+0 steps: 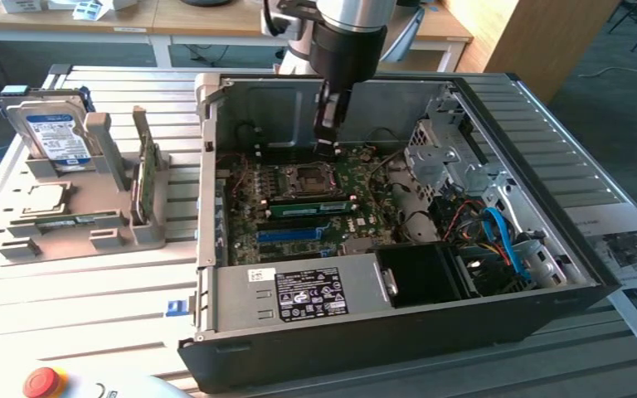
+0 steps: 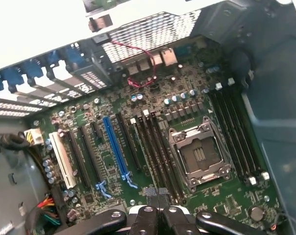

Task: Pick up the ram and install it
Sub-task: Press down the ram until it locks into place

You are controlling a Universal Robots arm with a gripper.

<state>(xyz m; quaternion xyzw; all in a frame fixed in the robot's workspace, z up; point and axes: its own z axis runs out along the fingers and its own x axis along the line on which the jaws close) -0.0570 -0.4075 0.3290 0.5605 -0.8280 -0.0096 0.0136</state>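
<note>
1. Closest to the wrist camera is the gripper (image 2: 155, 196), its jaws clenched together with nothing between them. It hangs low inside the computer case (image 1: 407, 332), over the motherboard (image 2: 104, 161).
2. The ram (image 1: 73, 221), as best I can judge, is the narrow green stick standing on its long edge in holders on the grey tray (image 1: 31, 249) at the exterior view's left. It is outside the case and well apart from the gripper (image 1: 328, 151).
3. It looks light, thin and stiff, and also fragile. I would grip the long edges near the middle, clear of the chips and contacts.
4. Around it on the tray are a hard drive (image 1: 55, 137) and a wider green card (image 1: 147, 178), both standing on edge.
5. The exterior view gives the tray and a second green stick (image 1: 313, 205) seated beside the CPU socket (image 1: 302, 177).
6. The wrist view gives the memory slots (image 2: 155, 152) from above. Whether each is filled I cannot tell.
</note>
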